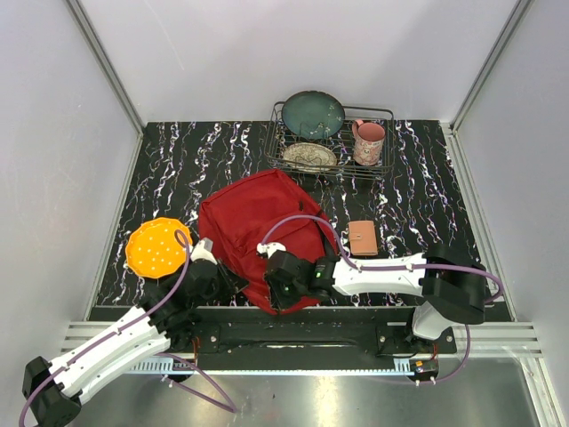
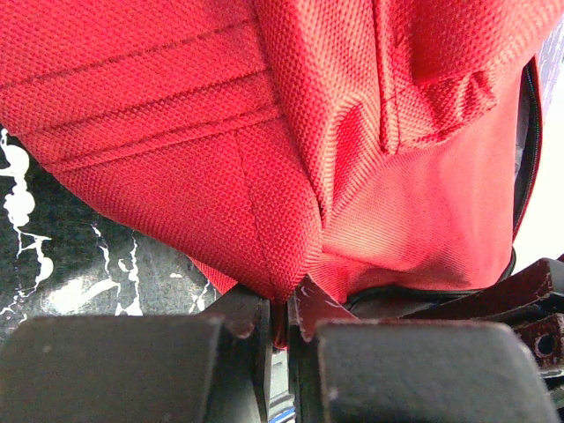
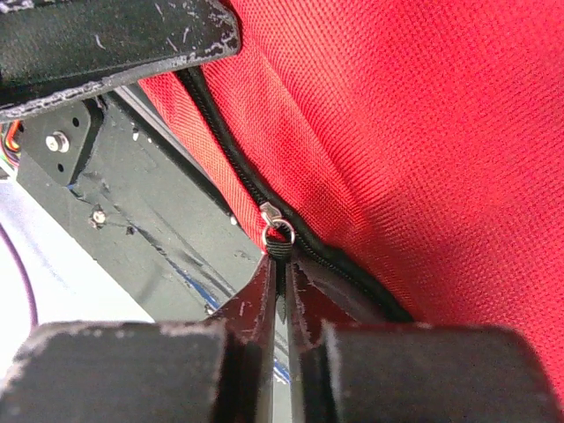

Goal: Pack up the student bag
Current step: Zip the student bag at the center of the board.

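The red student bag (image 1: 253,222) lies in the middle of the marbled table, its near end hanging over the front edge. My left gripper (image 1: 216,277) is shut on a fold of the bag's red fabric (image 2: 280,264) at its near left corner. My right gripper (image 1: 283,286) is shut on the black zipper pull tab (image 3: 280,250) at the bag's near edge; the black zipper (image 3: 229,163) runs up and left from it. A tan wallet (image 1: 363,237) lies right of the bag. An orange dotted disc (image 1: 156,247) lies left of the bag.
A wire dish rack (image 1: 331,142) at the back holds a green plate (image 1: 313,114), a patterned plate (image 1: 309,157) and a pink mug (image 1: 368,142). White walls enclose the table on three sides. The metal base rail (image 1: 293,336) runs along the front.
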Robot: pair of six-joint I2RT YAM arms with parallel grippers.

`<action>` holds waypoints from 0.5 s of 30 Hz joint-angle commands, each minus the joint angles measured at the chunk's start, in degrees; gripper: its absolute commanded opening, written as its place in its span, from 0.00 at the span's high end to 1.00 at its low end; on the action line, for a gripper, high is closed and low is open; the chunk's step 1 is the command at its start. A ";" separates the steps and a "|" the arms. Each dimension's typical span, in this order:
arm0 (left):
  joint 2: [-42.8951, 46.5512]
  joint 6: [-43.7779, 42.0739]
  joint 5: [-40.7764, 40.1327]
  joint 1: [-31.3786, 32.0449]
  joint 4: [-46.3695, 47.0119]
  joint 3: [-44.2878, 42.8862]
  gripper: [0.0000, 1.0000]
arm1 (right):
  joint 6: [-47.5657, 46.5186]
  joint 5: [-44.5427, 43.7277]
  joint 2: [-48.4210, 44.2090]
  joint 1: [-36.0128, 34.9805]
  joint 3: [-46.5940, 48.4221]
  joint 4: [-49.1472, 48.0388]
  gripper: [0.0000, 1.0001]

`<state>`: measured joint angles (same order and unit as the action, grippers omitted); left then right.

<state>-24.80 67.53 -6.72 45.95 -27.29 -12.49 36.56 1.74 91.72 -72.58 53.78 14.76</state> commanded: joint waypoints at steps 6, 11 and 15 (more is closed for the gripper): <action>1.94 -0.03 -1.36 -0.25 3.21 -0.08 1.00 | -0.96 0.11 -0.40 0.33 2.03 0.35 1.00; 3.70 0.85 -4.17 -0.25 -0.65 -1.22 1.00 | -4.55 -1.39 -4.62 0.33 0.80 4.82 1.00; 4.41 1.20 -7.07 -0.25 -5.66 -2.53 1.00 | -7.46 -2.53 -7.08 0.59 0.36 9.31 1.00</action>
<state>-21.50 68.29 -7.42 45.98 -29.95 -12.51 33.78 1.02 88.62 -72.53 53.89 16.29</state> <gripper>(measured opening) 0.072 0.012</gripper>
